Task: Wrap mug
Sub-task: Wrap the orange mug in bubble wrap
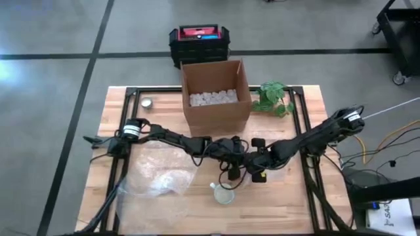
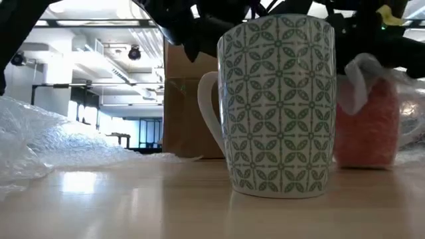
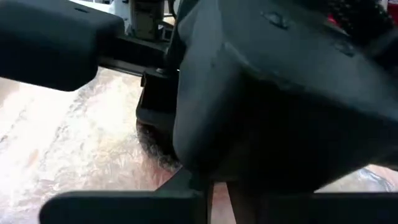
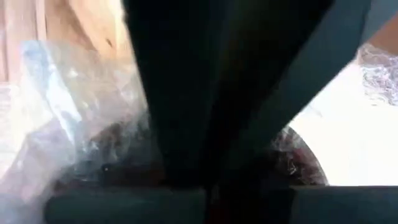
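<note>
A white mug with a green leaf pattern (image 1: 224,194) (image 2: 279,99) stands upright on its base near the table's front edge, with no gripper touching it. Behind it and to the right, a red mug in bubble wrap (image 2: 365,129) (image 4: 112,146) stands on the table. My left gripper (image 1: 233,159) and my right gripper (image 1: 257,167) meet nose to nose right above it. A flap of the wrap (image 2: 357,76) rises into the dark grippers. A loose bubble wrap sheet (image 1: 157,177) lies flat at the left. My right gripper is shut at the bubble wrap (image 4: 93,118) around the red mug, coming down at a slant from the table's right. The left arm stands in front of the place of contact, so the part held cannot be told. The wrapped mug rests on the table.
An open cardboard box (image 1: 215,95) with white packing pieces stands at the far middle, and a green plant (image 1: 272,98) stands to its right. A small round tin (image 1: 147,103) lies at the far left. A black and red case (image 1: 199,40) sits beyond the table's far edge.
</note>
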`<state>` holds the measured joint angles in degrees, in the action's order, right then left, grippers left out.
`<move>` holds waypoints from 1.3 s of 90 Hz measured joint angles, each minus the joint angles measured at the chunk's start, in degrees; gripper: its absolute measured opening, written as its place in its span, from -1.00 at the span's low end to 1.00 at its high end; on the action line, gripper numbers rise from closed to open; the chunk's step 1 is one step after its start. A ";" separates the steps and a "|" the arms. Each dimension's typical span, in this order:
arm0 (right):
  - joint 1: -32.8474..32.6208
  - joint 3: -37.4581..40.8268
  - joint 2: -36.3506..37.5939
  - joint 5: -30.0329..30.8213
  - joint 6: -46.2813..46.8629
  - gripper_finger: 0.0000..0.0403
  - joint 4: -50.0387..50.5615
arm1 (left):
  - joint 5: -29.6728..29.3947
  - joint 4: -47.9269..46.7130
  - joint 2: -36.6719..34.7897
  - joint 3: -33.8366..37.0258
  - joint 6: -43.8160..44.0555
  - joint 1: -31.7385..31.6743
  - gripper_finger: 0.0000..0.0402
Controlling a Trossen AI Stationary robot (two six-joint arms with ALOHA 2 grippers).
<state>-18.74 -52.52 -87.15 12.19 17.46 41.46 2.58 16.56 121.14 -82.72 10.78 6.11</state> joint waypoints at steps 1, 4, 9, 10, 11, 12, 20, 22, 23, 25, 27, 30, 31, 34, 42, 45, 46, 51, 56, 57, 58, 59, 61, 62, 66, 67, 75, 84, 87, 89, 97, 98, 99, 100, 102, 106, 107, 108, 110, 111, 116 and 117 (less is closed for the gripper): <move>0.00 -0.14 0.14 -0.04 -0.04 -1.00 0.14 | 0.01 0.00 0.00 0.00 0.04 0.00 -0.90; 0.02 -0.76 0.79 -0.32 -0.11 -1.00 1.03 | 0.01 0.00 0.00 0.00 0.20 0.00 -0.90; 0.04 -1.95 2.32 -1.05 -0.16 -1.00 3.18 | 0.05 0.11 0.00 0.00 0.42 0.00 -0.90; 0.04 -2.31 2.71 -1.08 -0.16 -1.00 3.58 | 0.05 0.07 0.00 0.00 0.43 0.00 -0.90; 0.04 -2.70 3.13 -1.12 -0.16 -1.00 3.93 | 0.05 0.05 0.00 0.00 0.43 0.00 -0.90; 0.04 -3.14 3.56 -1.18 -0.17 -1.00 4.20 | 0.06 0.05 0.00 0.00 0.42 0.00 -0.90; 0.04 -5.79 6.88 -2.33 -0.11 -1.00 7.15 | 0.12 0.04 0.00 -0.02 0.40 0.04 -0.90; 0.02 -6.14 7.62 -2.43 0.00 -1.00 8.14 | 0.12 0.05 0.00 -0.02 0.40 0.04 -0.90; 0.02 -6.31 7.93 -2.49 0.08 -1.00 8.61 | 0.12 0.05 0.00 -0.02 0.38 0.04 -0.90; 0.02 -6.58 8.47 -2.52 0.34 -1.00 9.18 | 0.12 0.04 0.00 -0.02 0.39 0.04 -0.90; 0.02 -6.85 8.95 -2.52 0.54 -1.00 9.22 | 0.12 0.04 0.00 -0.02 0.39 0.04 -0.90; 0.04 -7.13 9.74 -2.35 0.57 -1.00 8.81 | 0.12 0.07 0.00 -0.02 0.38 0.01 -0.90; 0.04 -7.16 10.04 -2.25 0.59 -1.00 8.58 | 0.12 0.06 0.00 -0.02 0.38 0.00 -0.90; 0.04 -7.15 10.73 -1.88 0.73 -1.00 8.31 | 0.12 0.04 0.00 -0.02 0.38 0.00 -0.90; 0.04 -5.62 10.91 -0.70 0.81 -1.00 5.92 | 0.10 0.09 0.00 -0.02 0.36 0.02 -0.90; 0.04 -4.63 10.36 -0.17 0.83 -1.00 4.73 | 0.10 0.09 0.00 -0.02 0.36 0.02 -0.90; 0.04 -4.30 10.08 -0.11 0.86 -1.00 4.41 | 0.10 0.07 0.00 -0.02 0.35 0.02 -0.90; 0.13 -2.54 8.77 -0.11 0.98 -1.00 2.38 | 0.10 0.08 0.00 -0.02 0.32 0.02 -0.90; 0.17 -0.85 7.20 -0.11 1.08 -1.00 0.15 | 0.08 0.04 0.00 -0.02 0.30 0.00 -0.90; 0.19 -0.52 6.84 -0.11 1.21 -1.00 -0.28 | 0.08 0.02 0.00 -0.02 0.30 0.01 -0.90; 0.20 -0.25 6.48 -0.10 1.38 -1.00 -0.58 | 0.05 0.01 0.00 -0.02 0.30 0.02 -0.90; 0.20 0.01 6.12 -0.08 1.56 -1.00 -0.83 | 0.00 0.02 0.00 -0.02 0.30 0.02 -0.90; 0.20 0.50 5.40 -0.01 1.90 -1.00 -1.07 | -0.03 0.07 0.00 -0.02 0.30 0.02 -0.90; 0.20 0.77 5.02 -0.02 2.08 -1.00 -1.12 | -0.01 0.09 0.00 -0.02 0.30 0.00 -0.90; 0.20 1.60 3.22 0.02 2.79 -1.00 -1.44 | -0.15 0.25 0.00 -0.02 0.26 0.00 -0.90; 0.19 1.73 2.79 0.05 2.96 -1.00 -1.57 | -0.16 0.31 0.00 -0.02 0.27 0.00 -0.90; 0.04 2.61 0.46 -0.36 3.55 -1.00 -2.18 | -0.10 0.43 0.00 -0.02 0.23 -0.02 -0.90; 0.00 2.36 -0.68 -0.68 2.75 -1.00 -2.08 | -0.06 0.20 0.00 -0.02 -0.01 0.00 -0.90; 0.00 2.03 -0.68 -0.96 2.34 -1.00 -1.74 | -0.05 0.13 0.00 -0.02 -0.03 0.00 -0.90; 0.00 1.75 -0.53 -1.17 2.08 -1.00 -1.46 | -0.02 0.08 0.00 -0.02 -0.01 0.00 -0.90; 0.02 -0.48 1.43 -2.21 2.05 -1.00 1.01 | 0.11 0.09 0.00 -0.02 0.28 0.04 -0.90; 0.02 -0.83 1.69 -2.34 2.05 -1.00 1.53 | 0.12 0.08 0.00 -0.02 0.28 0.04 -0.90; 0.02 -1.20 2.05 -2.51 2.05 -1.00 2.04 | 0.12 0.05 0.00 -0.02 0.31 0.04 -0.90; 0.02 -1.59 2.46 -2.69 2.05 -1.00 2.55 | 0.12 0.02 0.00 -0.02 0.32 0.04 -0.90; 0.02 -2.63 3.33 -2.83 2.04 -1.00 3.81 | 0.12 0.00 0.00 -0.02 0.32 0.04 -0.90; 0.00 -4.98 5.44 -2.84 2.07 -1.00 5.78 | 0.12 0.02 0.00 -0.02 0.32 0.04 -0.90; 0.00 -5.54 6.05 -2.84 2.07 -1.00 6.29 | 0.12 0.00 0.00 -0.02 0.32 0.04 -0.90; 0.00 -6.08 6.67 -2.84 2.07 -1.00 6.81 | 0.12 0.01 0.00 -0.02 0.31 0.03 -0.90; 0.00 -6.99 7.80 -2.80 2.10 -1.00 8.48 | 0.12 0.01 0.00 -0.02 0.31 0.00 -0.90; 0.00 -7.39 8.32 -2.75 2.10 -1.00 9.27 | 0.11 0.00 0.00 -0.02 0.31 0.01 -0.90; 0.00 -8.95 10.36 -2.46 2.03 -1.00 13.43 | 0.12 0.02 0.00 -0.02 0.30 0.02 -0.90; 0.00 -9.18 10.82 -2.24 1.99 -1.00 13.99 | 0.12 0.02 0.00 -0.02 0.30 0.02 -0.90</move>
<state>-18.74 -61.69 -76.33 9.94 19.44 55.45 2.70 16.58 121.14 -82.74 11.07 6.13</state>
